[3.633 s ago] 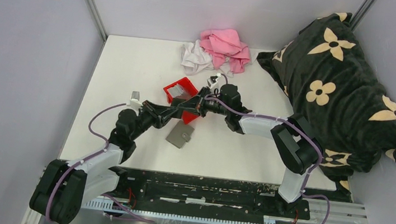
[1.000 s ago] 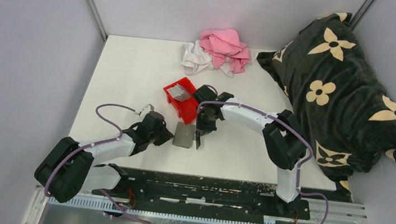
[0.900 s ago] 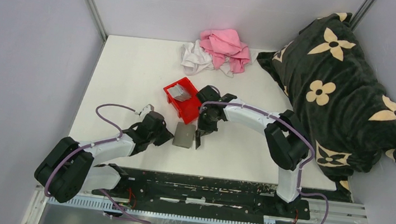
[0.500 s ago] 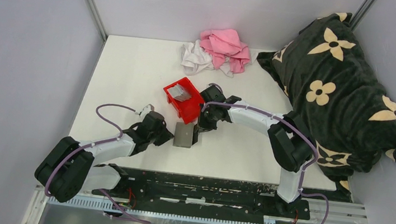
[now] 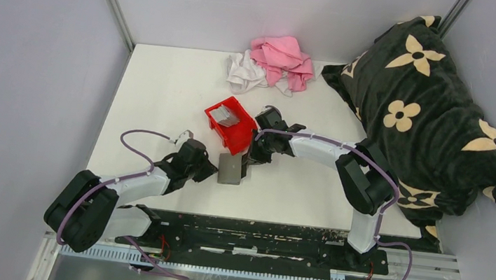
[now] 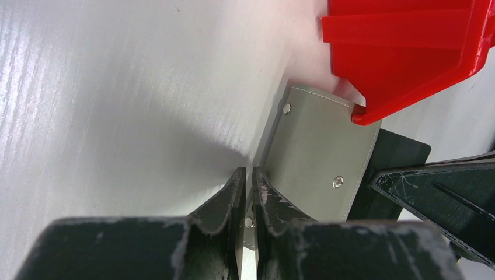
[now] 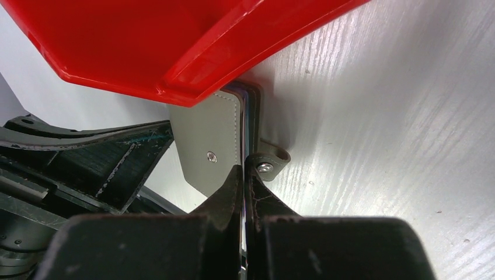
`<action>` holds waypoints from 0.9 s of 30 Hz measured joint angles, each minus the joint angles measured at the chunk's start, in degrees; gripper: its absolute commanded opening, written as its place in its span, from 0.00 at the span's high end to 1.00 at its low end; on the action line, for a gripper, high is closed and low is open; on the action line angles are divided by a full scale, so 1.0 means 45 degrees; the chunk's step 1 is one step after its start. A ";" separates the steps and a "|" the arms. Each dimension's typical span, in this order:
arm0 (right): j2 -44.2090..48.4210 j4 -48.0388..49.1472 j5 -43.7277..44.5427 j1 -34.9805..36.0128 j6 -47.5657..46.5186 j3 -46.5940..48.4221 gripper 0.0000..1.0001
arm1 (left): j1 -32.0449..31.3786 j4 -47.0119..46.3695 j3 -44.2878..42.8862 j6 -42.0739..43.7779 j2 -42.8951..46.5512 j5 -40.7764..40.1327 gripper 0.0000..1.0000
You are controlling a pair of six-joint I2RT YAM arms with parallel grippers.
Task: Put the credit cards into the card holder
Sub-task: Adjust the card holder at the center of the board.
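Note:
The grey card holder (image 5: pixel 231 171) lies just in front of the red bin (image 5: pixel 237 137), and several silver credit cards (image 5: pixel 222 114) rest in the bin. My left gripper (image 5: pixel 212 171) is shut on the card holder's left edge, beside its snap studs, shown in the left wrist view (image 6: pixel 246 173). My right gripper (image 5: pixel 248 162) is at the holder's right edge. It is shut on a thin silvery card seen edge-on (image 7: pixel 247 125), which runs into the holder's (image 7: pixel 207 131) edge layers. The holder's snap tab (image 7: pixel 266 161) lies loose on the table.
The red bin (image 7: pixel 175 41) overhangs the card holder's far end, close to both grippers. Pink and white cloths (image 5: pixel 272 62) lie at the back of the table. A black flowered pillow (image 5: pixel 432 105) fills the right side.
The right gripper has come down to the holder's right edge. The left gripper has come down to the left edge. Both grippers were at the bin 3.6 s ago.

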State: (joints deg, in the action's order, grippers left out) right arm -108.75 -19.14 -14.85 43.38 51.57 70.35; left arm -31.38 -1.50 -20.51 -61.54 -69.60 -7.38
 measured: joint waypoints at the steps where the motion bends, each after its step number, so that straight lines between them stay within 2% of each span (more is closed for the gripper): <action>1: 0.0005 0.0073 -0.0034 -0.0010 0.0019 -0.0034 0.99 | 0.0000 0.0000 0.0000 0.0000 0.0000 0.0000 0.84; 27: 0.0491 0.1472 -0.0908 -0.0092 0.0729 -0.0772 0.99 | 0.0000 -0.0029 0.0107 0.0000 0.0102 0.0000 0.87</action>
State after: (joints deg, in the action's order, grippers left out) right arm -106.54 -12.51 -18.94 42.96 54.85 66.87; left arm -31.38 -1.63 -20.03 -61.54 -69.14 -7.38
